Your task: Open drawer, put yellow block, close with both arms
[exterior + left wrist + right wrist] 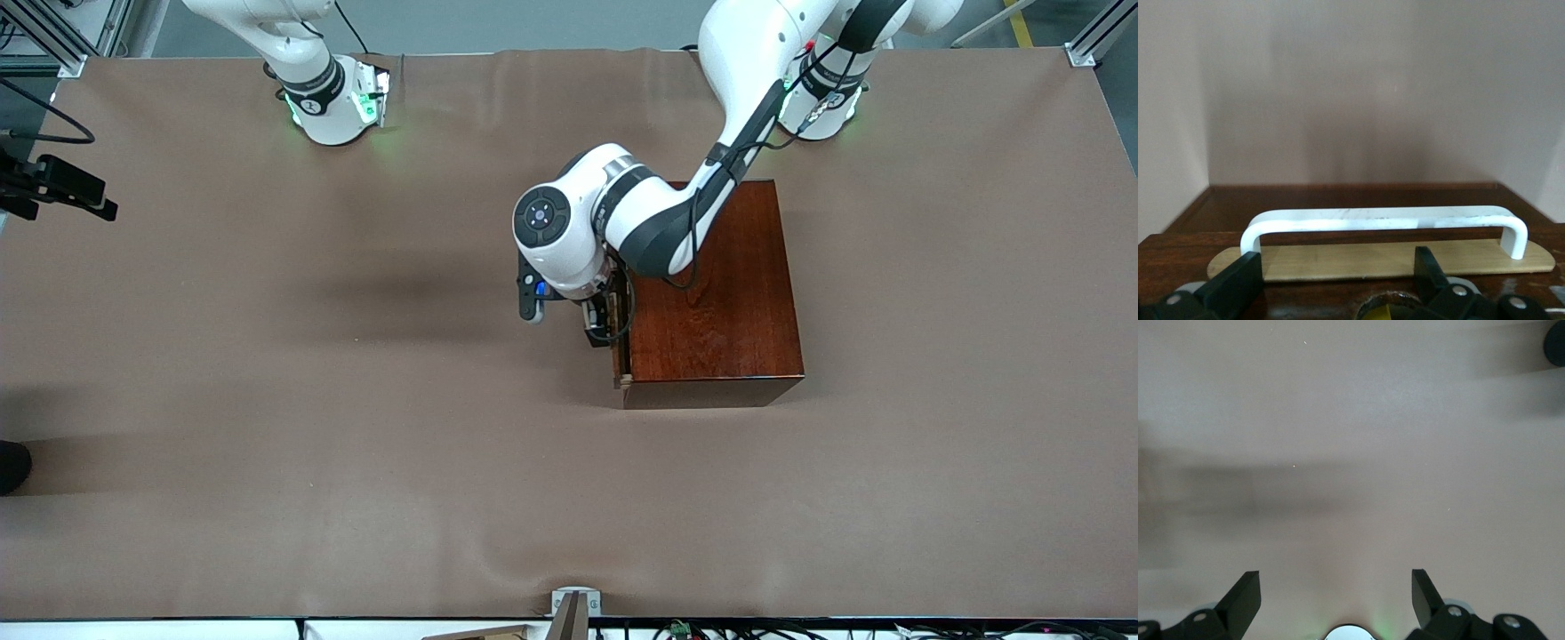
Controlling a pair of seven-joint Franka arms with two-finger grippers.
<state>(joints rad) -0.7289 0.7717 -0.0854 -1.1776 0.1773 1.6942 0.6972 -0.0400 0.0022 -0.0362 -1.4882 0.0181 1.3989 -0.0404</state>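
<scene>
You are looking at the drawer point(1381, 259) sitting shut, or nearly so, in its dark wooden box point(725, 293), which is resting on the table point(267, 400) toward the left arm's end, roughly midway between the table's edges. Its white handle point(1385, 220) is lying just ahead of the left gripper point(1338, 280), whose fingers point(1238, 280) are standing spread wide on either side and gripping nothing. The yellow block is not showing anywhere. The right gripper point(1336, 597) is waiting over bare table, its claw fully spread and empty. By my reading, you are at the closing step; pulling and loading are both done.
</scene>
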